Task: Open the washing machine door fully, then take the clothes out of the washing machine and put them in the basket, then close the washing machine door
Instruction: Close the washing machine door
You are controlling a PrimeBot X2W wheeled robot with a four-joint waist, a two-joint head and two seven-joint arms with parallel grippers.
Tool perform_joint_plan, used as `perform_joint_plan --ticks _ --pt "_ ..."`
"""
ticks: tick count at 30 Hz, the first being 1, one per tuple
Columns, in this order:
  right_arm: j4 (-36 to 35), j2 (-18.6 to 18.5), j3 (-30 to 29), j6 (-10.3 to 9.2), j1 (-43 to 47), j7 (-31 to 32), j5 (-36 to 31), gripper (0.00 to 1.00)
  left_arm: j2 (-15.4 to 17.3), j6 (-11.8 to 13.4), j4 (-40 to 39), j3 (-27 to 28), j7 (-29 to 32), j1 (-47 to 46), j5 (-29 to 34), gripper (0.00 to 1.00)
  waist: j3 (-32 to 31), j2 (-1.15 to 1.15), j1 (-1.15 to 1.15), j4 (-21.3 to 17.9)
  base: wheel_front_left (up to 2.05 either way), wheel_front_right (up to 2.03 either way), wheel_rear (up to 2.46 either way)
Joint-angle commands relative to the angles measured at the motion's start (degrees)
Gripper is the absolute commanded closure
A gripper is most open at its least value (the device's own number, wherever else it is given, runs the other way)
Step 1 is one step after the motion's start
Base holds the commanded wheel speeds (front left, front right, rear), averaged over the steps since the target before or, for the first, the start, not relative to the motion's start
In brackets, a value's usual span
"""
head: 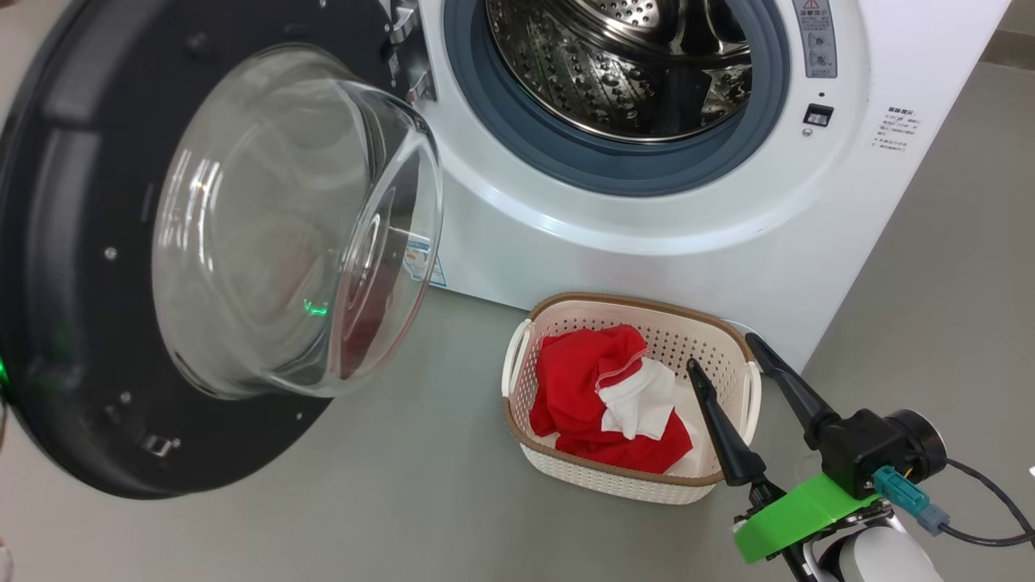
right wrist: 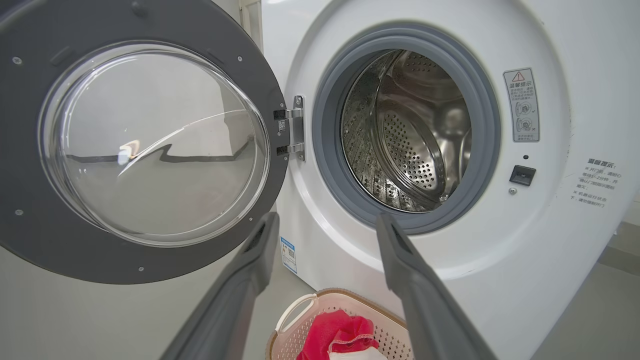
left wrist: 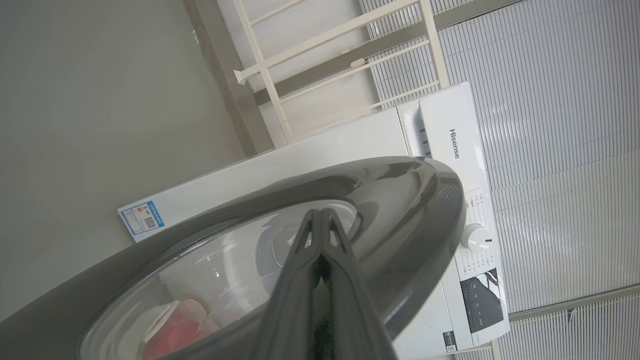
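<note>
So we've got the washing machine door [head: 81, 267] standing open to the left of the washing machine [head: 647, 242], and the basket [head: 614, 303] on the floor [head: 323, 501] right in front of the machine. The clothes [head: 590, 388] sit in the basket. Our right hand [head: 721, 351] hangs at its right end.

The drum [head: 631, 73] mouth on the washing machine [head: 889, 48] is wide open, easy reach straight in. The washing machine door [head: 48, 283] sticks out on the left, its glass bowl [head: 283, 218] bulging toward the gap. Low down, the basket [head: 631, 301] with the clothes [head: 582, 388] sits just before the machine; bare floor [head: 404, 485] left of it.
</note>
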Motion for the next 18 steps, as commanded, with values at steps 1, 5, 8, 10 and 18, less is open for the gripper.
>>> perform_joint_plan --ticks 1,5,8,10,18 --pt "-1.12 0.35 1.13 0.35 -1.58 -0.77 0.26 0.0 1.31 0.3 -2.19 0.39 1.23 1.15 -0.52 1.0 -0.08 0.0 0.0 0.01 0.0 0.0 0.0" --pt "-0.73 0.61 1.37 0.35 -1.83 -0.87 0.43 0.0 -1.15 1.84 -8.25 -0.05 2.66 4.01 -1.02 1.0 -0.32 0.0 0.0 0.02 0.0 0.0 0.0" --pt "-0.53 0.75 1.5 0.35 -1.8 -0.94 0.5 0.0 -2.85 2.94 -13.35 -0.51 3.58 6.48 -1.11 1.0 -0.43 0.0 0.0 -0.1 0.0 0.0 0.0" --pt "-0.49 0.83 1.5 0.35 -1.7 -1.0 0.59 0.0 -3.99 3.95 -16.73 -0.53 4.17 8.04 -1.46 1.0 -0.44 0.0 0.0 -0.24 0.0 0.0 0.0" --pt "-0.25 1.1 1.31 0.35 -1.89 -1.15 0.67 0.0 -8.31 7.59 -28.64 -0.74 6.21 13.05 -3.33 1.0 -0.11 0.0 0.0 -1.04 0.0 0.0 0.0"
